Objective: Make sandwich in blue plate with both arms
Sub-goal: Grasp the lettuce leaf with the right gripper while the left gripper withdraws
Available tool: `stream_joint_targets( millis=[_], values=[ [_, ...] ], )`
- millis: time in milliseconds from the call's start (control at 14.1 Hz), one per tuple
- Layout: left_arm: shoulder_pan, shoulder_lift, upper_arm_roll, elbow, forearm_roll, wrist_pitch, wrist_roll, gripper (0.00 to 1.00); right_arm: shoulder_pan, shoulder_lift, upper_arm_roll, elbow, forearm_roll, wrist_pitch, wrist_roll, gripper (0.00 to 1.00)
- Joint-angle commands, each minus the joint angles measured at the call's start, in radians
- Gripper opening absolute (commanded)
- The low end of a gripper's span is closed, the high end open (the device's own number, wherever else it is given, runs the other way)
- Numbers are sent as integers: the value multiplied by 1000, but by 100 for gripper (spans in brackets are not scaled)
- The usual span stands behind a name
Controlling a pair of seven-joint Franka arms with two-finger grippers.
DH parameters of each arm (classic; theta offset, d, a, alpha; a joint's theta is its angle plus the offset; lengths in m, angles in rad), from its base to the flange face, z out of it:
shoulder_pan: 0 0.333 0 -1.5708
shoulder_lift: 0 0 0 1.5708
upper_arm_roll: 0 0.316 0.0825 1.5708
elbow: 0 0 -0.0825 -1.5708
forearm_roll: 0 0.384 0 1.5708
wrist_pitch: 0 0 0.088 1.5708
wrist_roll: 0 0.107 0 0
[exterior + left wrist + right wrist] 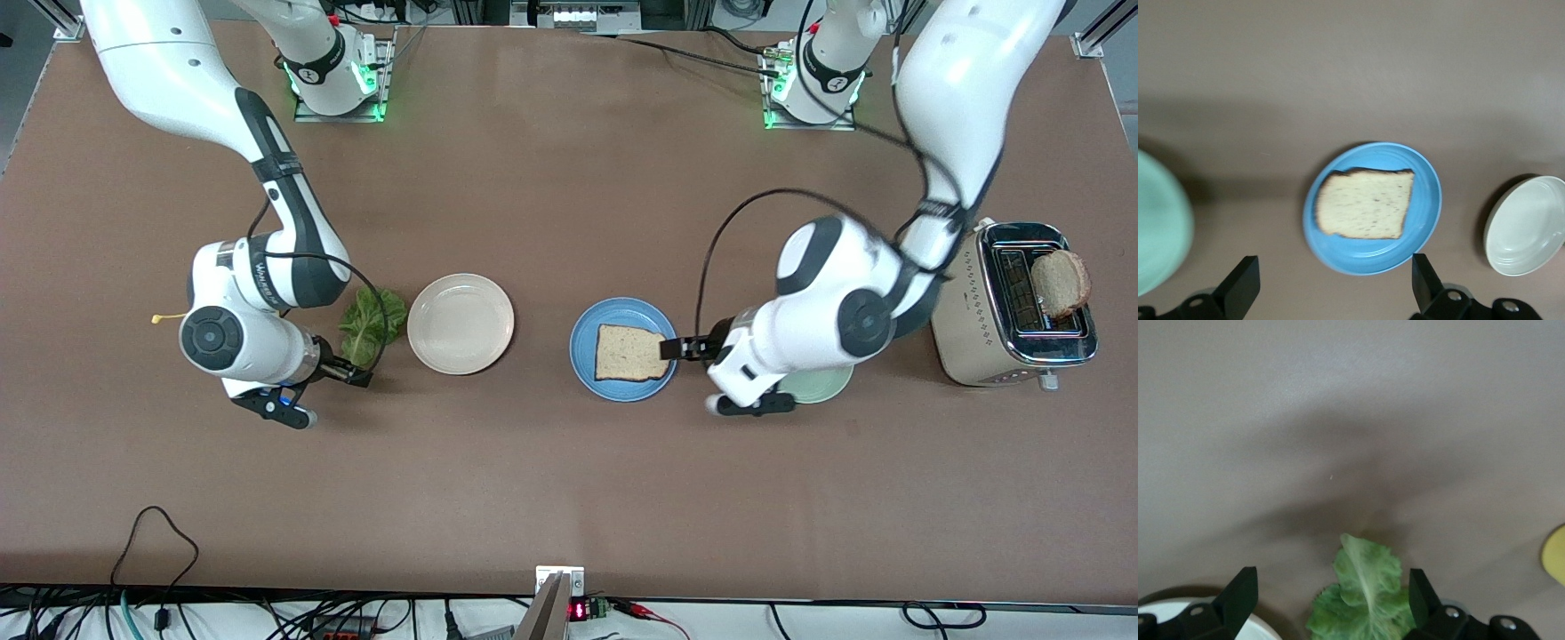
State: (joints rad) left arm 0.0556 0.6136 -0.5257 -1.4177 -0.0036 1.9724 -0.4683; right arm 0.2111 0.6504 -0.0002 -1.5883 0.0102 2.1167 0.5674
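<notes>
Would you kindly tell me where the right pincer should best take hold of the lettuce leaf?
Probably from straight above, at the lettuce leaf's raised crinkled edge on the side away from the cream plate. It lies flat on the table, and the open right pincer hangs over it.

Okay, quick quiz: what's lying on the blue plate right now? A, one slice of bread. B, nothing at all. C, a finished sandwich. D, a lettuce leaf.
A: a single bread slice lies flat on the blue plate, with nothing on top of it; the lettuce leaf is still on the table beside the cream-white plate.
</notes>
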Motion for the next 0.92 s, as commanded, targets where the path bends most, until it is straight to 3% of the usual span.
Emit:
stream_joint_targets(
  millis=[0,283,354,496,708,850],
  values=[
    [10,-124,36,-21,132,-73,-3,100,7,2,-6,-82,-7,101,9,100],
    [75,-181,33,-15,182,-83,6,100,4,22,-9,-116,-62,115,2,100],
    [73,-210,61,-18,171,-82,13,100,2,20,-9,-121,-64,114,2,100],
    [35,-279,188,-30,116,-86,87,100,1,17,-7,-128,-64,105,2,100],
    [27,-360,361,-38,-25,-160,284,100,1,15,-7,-145,-65,106,-6,76],
    [27,-432,452,-84,-26,-220,358,100,4,12,-7,-147,-65,103,-30,45]
  ],
)
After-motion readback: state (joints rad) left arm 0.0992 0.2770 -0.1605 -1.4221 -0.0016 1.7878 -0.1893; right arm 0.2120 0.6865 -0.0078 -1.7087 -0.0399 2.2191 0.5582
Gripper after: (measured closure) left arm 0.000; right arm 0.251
